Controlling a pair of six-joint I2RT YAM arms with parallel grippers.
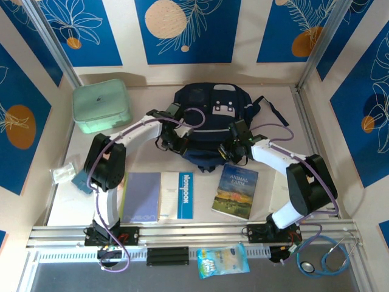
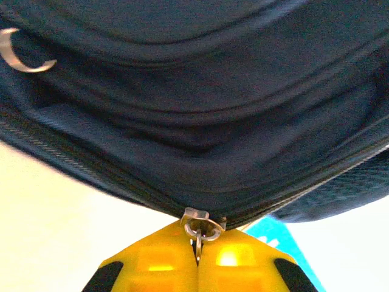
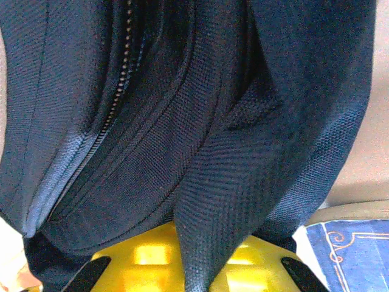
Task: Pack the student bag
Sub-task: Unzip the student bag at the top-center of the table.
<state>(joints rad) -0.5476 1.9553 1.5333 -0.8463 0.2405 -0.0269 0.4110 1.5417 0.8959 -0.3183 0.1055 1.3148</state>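
Left end effector shut on zipper pull at its tips, right end effector clamped on student bag fold, both grips unclear overhead

Top cam: student bag lay flat at centre-rear of table, patch pocket facing up, black straps trailing to R. L gripper sat at bag's near-L edge, R gripper at its near-R edge, both against the fabric. Mint green lidded box stood L of bag, apart from it. Near row, L to R: lavender notebook; blue/white book touching it; "Animal Farm" book, tilted, just in front of bag. Snack packet lay at front edge betw. arm bases; stethoscope at near-R corner
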